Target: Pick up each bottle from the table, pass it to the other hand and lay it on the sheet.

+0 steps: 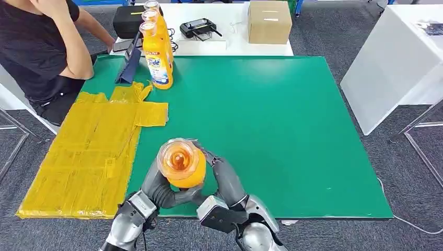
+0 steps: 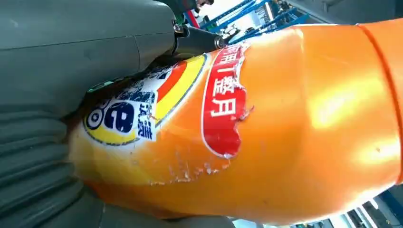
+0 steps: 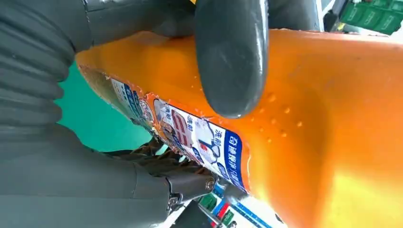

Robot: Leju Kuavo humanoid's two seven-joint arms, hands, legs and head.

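An orange detergent bottle is held above the near edge of the green table, its cap toward the camera. My left hand wraps it from the left and below. My right hand clasps it from the right. The left wrist view shows the bottle with its torn label pressed against my left hand. In the right wrist view the thumb of my right hand lies across the bottle. The yellow sheet lies on the table's left side. Several more orange bottles stand in a row at the back left.
A person in black sits at the table's far left corner, one arm resting by a dark tablet stand. A white table behind carries a cardboard box and black devices. Another white table stands to the right.
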